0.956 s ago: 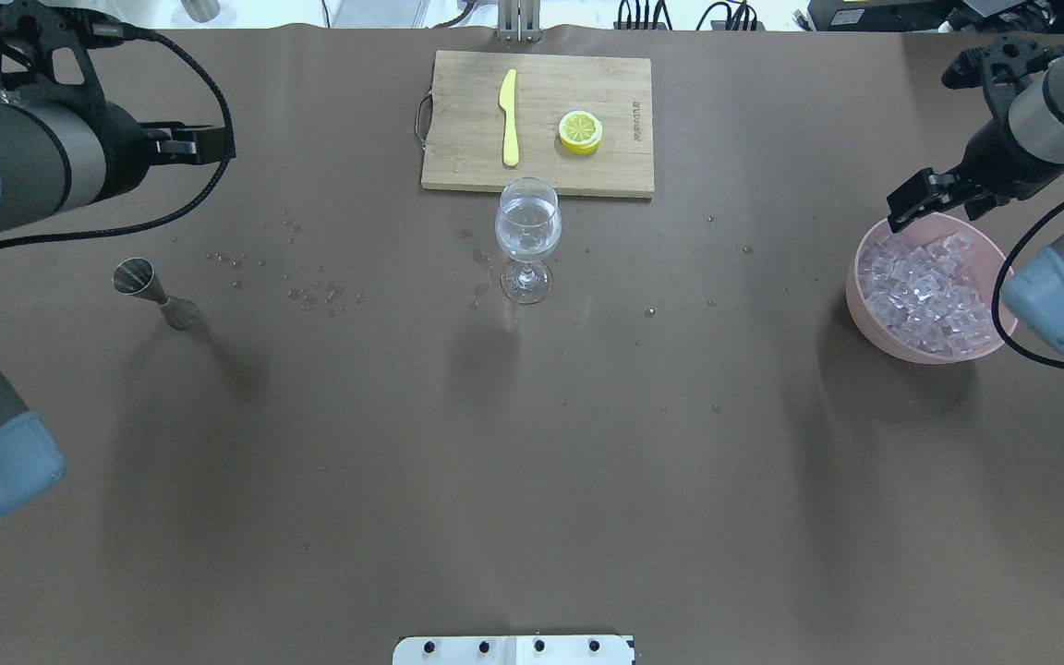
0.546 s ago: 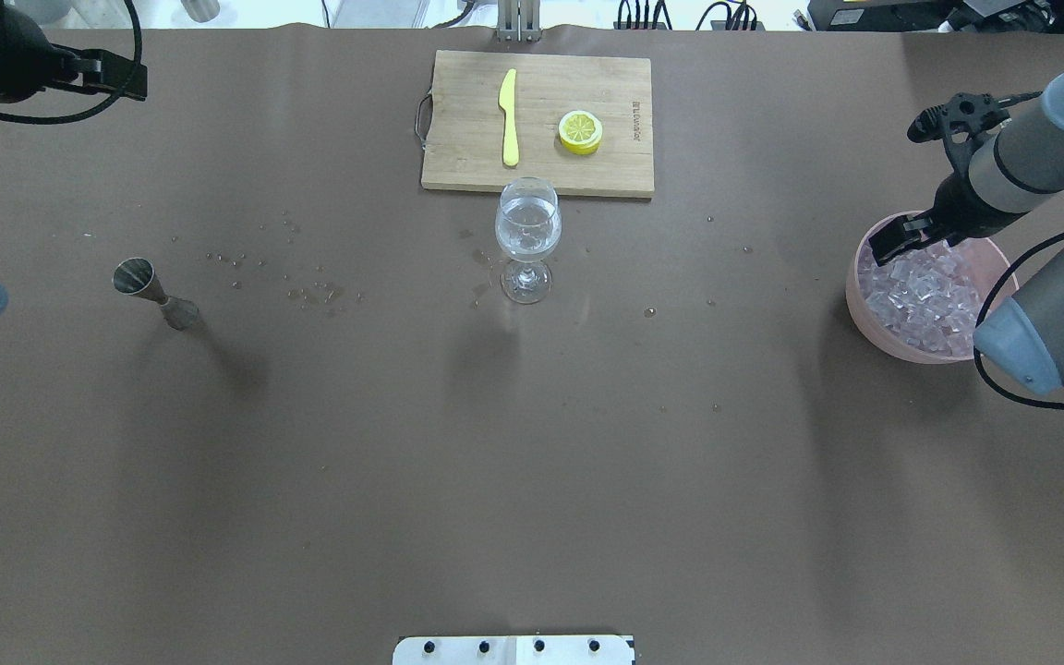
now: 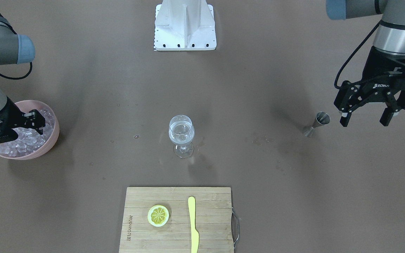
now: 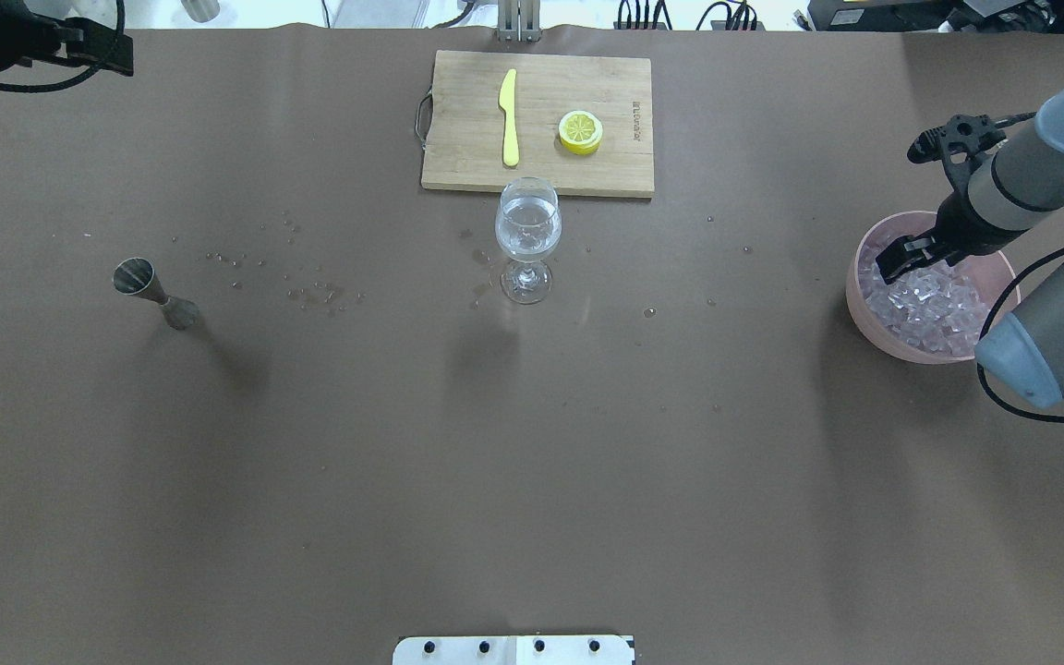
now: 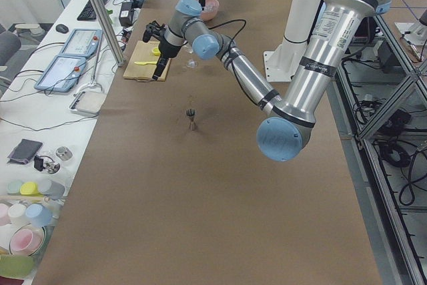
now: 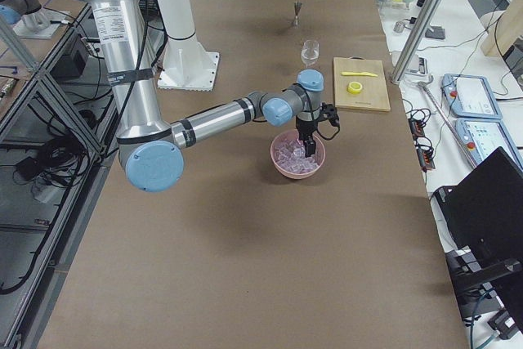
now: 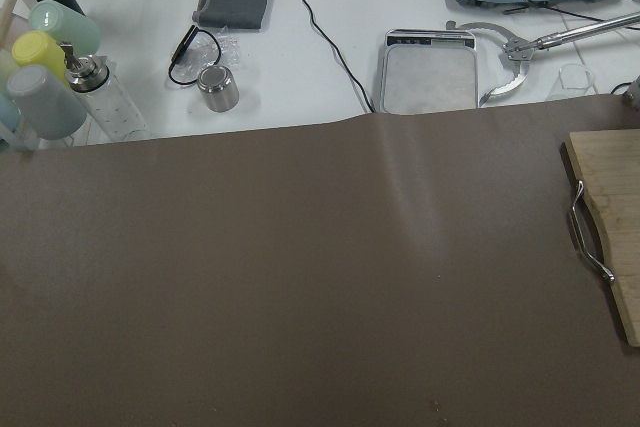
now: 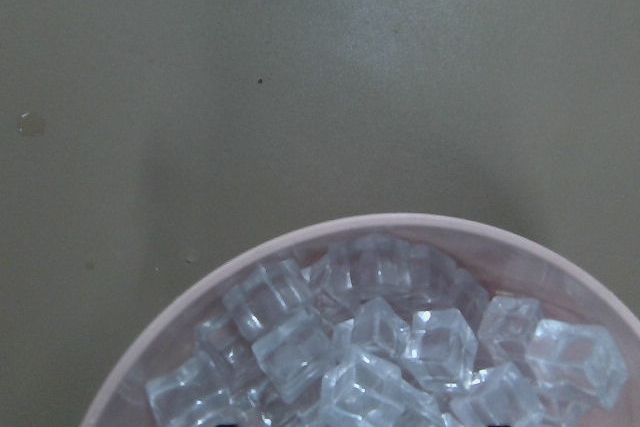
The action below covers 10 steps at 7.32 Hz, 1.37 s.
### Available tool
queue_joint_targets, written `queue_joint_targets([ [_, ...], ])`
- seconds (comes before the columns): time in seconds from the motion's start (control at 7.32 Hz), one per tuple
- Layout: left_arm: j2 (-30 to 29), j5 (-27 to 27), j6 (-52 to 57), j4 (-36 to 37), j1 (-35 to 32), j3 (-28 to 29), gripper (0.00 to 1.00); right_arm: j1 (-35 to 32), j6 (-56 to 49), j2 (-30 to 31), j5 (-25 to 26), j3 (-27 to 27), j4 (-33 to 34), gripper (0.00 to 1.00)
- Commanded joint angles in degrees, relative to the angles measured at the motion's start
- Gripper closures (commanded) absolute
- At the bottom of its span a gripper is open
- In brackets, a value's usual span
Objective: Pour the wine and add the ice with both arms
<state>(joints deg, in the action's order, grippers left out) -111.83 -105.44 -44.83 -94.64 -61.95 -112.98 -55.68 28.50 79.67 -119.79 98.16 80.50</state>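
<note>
A stemmed glass (image 4: 527, 231) holding the clear wine (image 3: 180, 130) stands mid-table, in front of the cutting board. A pink bowl (image 4: 852, 288) full of ice cubes (image 4: 934, 303) sits at the right edge; it also shows in the front view (image 3: 55, 135). My right gripper (image 4: 906, 259) is open, with its fingers down among the ice (image 8: 380, 347); it holds nothing that I can see. My left gripper (image 3: 367, 117) is open and empty, raised above the table at the far left, beyond a steel jigger (image 4: 139, 277).
A wooden cutting board (image 4: 587, 180) at the back carries a yellow knife (image 4: 509, 115) and a lemon half (image 4: 580, 131). Water droplets (image 4: 310, 296) lie between the jigger and the glass. The white robot base (image 3: 185, 24) is at the near edge.
The left arm has pulled back up and away to the far left corner. The right gripper has come down from the bowl's far rim into the ice.
</note>
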Motion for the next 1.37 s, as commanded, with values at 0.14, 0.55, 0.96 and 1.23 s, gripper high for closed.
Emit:
queue_joint_targets([
  [0.14,-0.2,0.0,0.0,0.1,-0.3,0.0,0.02,0.2,-0.1,0.9,-1.3,0.6,1.3,0.44],
  [0.55,-0.2,-0.1,0.0,0.0,-0.5,0.0,0.02,0.3,-0.3,1.2,-1.4,0.5,1.3,0.77],
  [0.96,-0.3,-0.1,0.0,0.0,-0.5,0.0,0.02,-2.6,-1.1,0.1,-3.7,1.2,1.9,1.0],
  [1.23,-0.3,-0.5,0.0,0.2,-1.1,0.0,0.02,-6.0,-1.0,-3.1,-9.8,5.5,4.0,1.0],
])
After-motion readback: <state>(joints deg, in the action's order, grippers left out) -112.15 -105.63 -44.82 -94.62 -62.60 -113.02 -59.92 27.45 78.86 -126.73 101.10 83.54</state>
